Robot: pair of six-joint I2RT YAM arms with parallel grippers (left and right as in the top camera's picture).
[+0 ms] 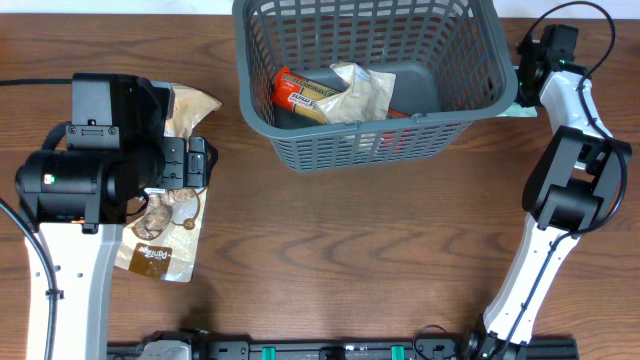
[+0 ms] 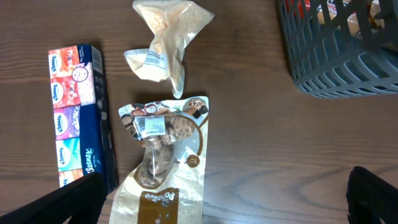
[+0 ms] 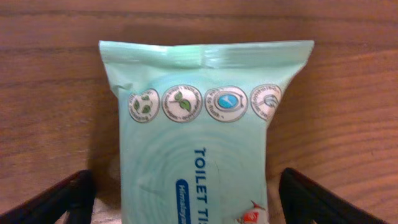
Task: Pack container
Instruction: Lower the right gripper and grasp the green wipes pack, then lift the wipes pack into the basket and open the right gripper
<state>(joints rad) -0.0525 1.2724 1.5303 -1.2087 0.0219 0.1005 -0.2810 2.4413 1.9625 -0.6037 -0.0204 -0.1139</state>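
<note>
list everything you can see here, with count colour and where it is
basket: 1, dark grey, far middle of the table
orange packet: 1, orange and red, inside the basket, left side
crumpled pale bag: 1, beige-silver, inside the basket, on the orange packet
brown snack pouch: 1, brown and white, on the table under the left arm
beige bag: 1, beige, just beyond the pouch
tissue multipack: 1, blue with coloured packs, beside the pouch
wipes pack: 1, mint green, right of the basket
table: 1, brown wood
left gripper: 1, black, open above the pouch
right gripper: 1, black, open astride the wipes pack
</note>
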